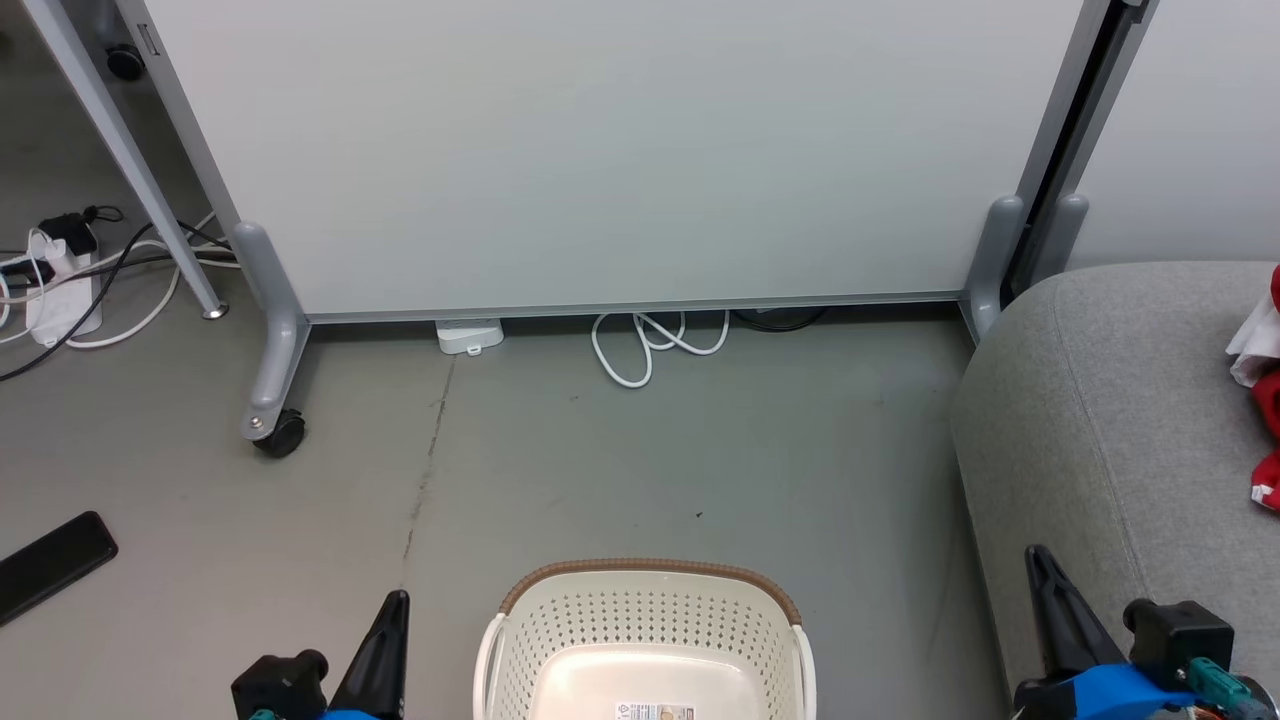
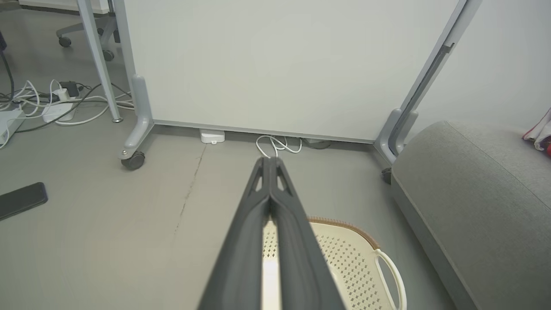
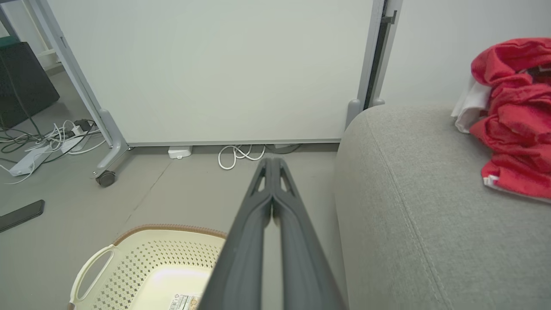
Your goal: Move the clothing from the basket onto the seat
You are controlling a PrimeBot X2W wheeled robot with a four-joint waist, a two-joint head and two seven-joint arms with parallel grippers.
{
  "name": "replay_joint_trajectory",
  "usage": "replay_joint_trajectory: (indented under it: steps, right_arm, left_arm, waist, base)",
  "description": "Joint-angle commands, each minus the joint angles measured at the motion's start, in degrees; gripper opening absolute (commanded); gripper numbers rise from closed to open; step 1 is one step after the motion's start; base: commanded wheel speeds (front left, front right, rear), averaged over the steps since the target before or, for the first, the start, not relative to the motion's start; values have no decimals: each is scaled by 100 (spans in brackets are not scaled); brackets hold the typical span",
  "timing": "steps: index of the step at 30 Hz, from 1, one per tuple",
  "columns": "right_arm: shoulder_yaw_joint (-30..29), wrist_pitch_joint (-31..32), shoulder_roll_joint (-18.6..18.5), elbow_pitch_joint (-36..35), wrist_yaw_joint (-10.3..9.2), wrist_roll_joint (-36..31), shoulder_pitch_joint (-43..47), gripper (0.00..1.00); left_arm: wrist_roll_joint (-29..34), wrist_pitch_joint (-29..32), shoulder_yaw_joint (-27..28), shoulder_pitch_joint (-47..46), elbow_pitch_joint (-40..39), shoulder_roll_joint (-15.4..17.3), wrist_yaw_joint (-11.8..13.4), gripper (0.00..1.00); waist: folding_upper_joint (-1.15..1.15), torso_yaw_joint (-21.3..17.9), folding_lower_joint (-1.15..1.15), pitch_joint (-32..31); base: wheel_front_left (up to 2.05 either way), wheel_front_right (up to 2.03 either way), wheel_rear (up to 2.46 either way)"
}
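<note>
The red clothing (image 3: 514, 120) with white patches lies bunched on the grey seat (image 3: 422, 206), at the right of the right wrist view; its edge (image 1: 1268, 400) peeks in at the head view's right border, on the seat (image 1: 1090, 420). The cream basket (image 1: 648, 640) with the brown rim stands on the floor between my arms, its bare bottom showing a small label. My left gripper (image 1: 397, 600) is shut beside the basket's left, holding nothing. My right gripper (image 1: 1035, 555) is shut in front of the seat's near corner, nothing in it.
A white partition on castor feet (image 1: 275, 425) stands behind the basket. White cables (image 1: 650, 345) and a power strip (image 1: 60, 290) lie along its base and at far left. A flat black object (image 1: 50, 565) lies on the grey floor at the left.
</note>
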Motion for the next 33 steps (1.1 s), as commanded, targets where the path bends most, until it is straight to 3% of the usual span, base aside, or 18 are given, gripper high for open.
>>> replay_joint_trajectory:
  steps: [1,33]
  right_arm:
    - [-30,55,-11,-36,0,165,-61,0]
    - [-31,622,-33,-126,1,3506,-320,0]
  left_arm:
    - [-133,38,40,-73,-77,12,0,0]
    - [-2823,831,744,-271,-569,-204,-4,0]
  waist:
    - [0,-6,0,1]
    - [0,-173,-1,38]
  base:
    - [0,0,0]
    - [0,0,0]
